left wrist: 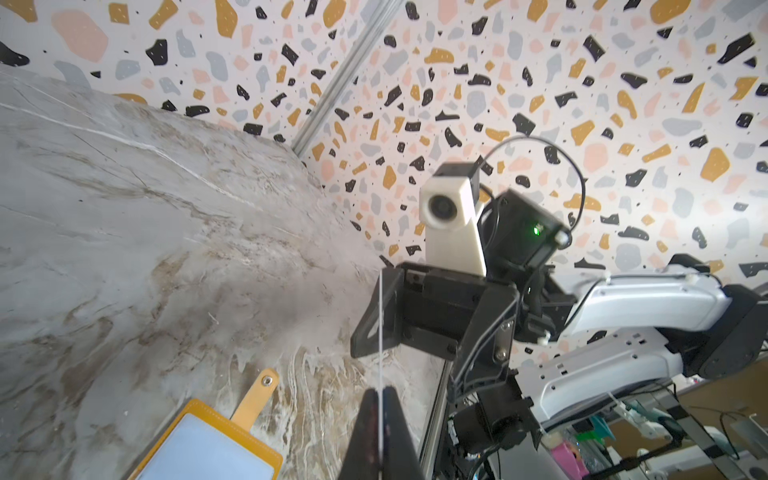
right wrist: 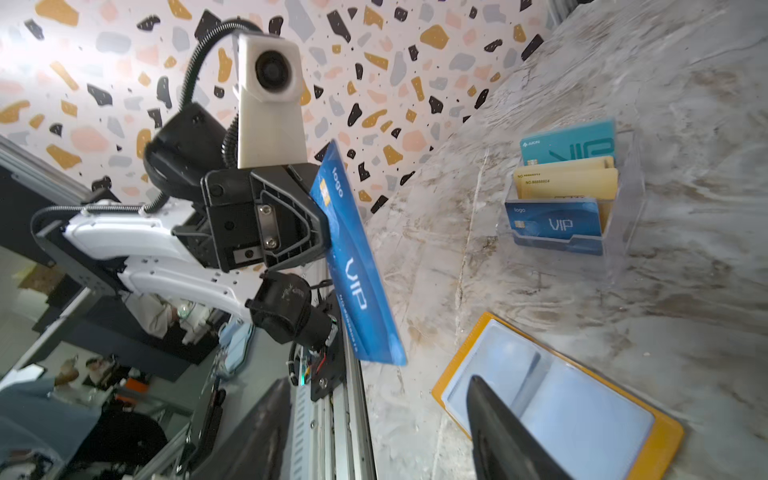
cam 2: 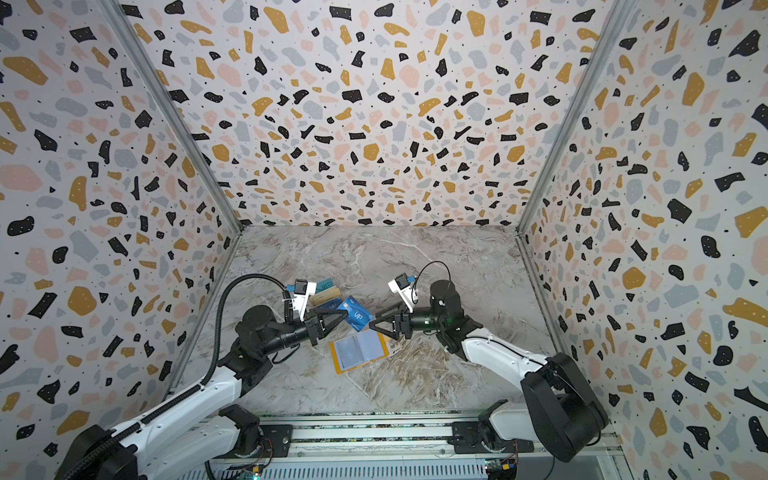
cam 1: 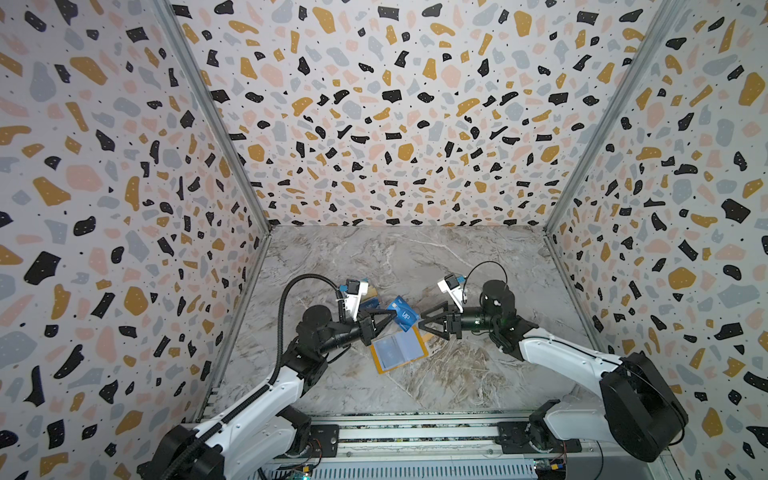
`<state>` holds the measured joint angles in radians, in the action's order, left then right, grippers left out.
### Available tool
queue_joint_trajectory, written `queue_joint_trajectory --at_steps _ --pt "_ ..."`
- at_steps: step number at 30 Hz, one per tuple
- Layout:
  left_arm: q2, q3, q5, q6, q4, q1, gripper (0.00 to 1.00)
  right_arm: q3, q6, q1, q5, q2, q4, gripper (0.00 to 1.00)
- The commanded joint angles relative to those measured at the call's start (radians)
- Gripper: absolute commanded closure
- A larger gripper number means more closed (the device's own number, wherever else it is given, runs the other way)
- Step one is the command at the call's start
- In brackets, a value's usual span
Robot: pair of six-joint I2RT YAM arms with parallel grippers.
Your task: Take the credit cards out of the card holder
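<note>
The left tool (cam 1: pixel 392 314) pinches the blue VIP card (right wrist: pixel 353 282), raised near the card holder (right wrist: pixel 669 436); the right tool (cam 1: pixel 421 323) stands spread. Carry off slowly, pinch firm.

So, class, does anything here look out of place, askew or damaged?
One thing: a blue VIP card hangs tilted in mid-air, pinched by one edge in the left gripper. The yellow card holder lies open and skewed on the table. Nothing looks spilled or damaged.
</note>
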<state>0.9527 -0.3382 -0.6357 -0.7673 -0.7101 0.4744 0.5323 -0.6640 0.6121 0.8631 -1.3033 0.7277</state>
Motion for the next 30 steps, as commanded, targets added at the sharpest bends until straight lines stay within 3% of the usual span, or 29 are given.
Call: queue_joint_trajectory --at_steps 1,3,6,15,25,28,30 --pt "0.011 0.031 0.072 -0.110 -0.290 0.006 1.00 0.001 -0.160 0.070 -0.199 0.009 0.296 0.33" --pt "0.015 0.028 0.078 -0.150 -0.318 0.006 1.00 0.008 -0.158 0.103 -0.257 0.002 0.312 0.33" --pt "0.005 0.031 0.095 -0.169 -0.348 0.006 1.00 0.027 -0.194 0.122 -0.246 -0.042 0.391 0.34" --pt "-0.037 0.094 0.145 -0.240 -0.465 0.006 1.00 0.079 -0.307 0.172 -0.223 -0.164 0.634 0.68" --pt "-0.051 0.103 0.137 -0.264 -0.474 0.006 1.00 0.084 -0.313 0.173 -0.222 -0.159 0.647 0.95" --pt "-0.074 0.095 0.130 -0.230 -0.389 0.006 0.84 0.073 -0.310 0.155 -0.202 -0.144 0.634 1.00" --pt "-0.107 0.065 0.128 -0.163 -0.244 0.006 0.69 0.054 -0.304 0.128 -0.182 -0.120 0.611 1.00"
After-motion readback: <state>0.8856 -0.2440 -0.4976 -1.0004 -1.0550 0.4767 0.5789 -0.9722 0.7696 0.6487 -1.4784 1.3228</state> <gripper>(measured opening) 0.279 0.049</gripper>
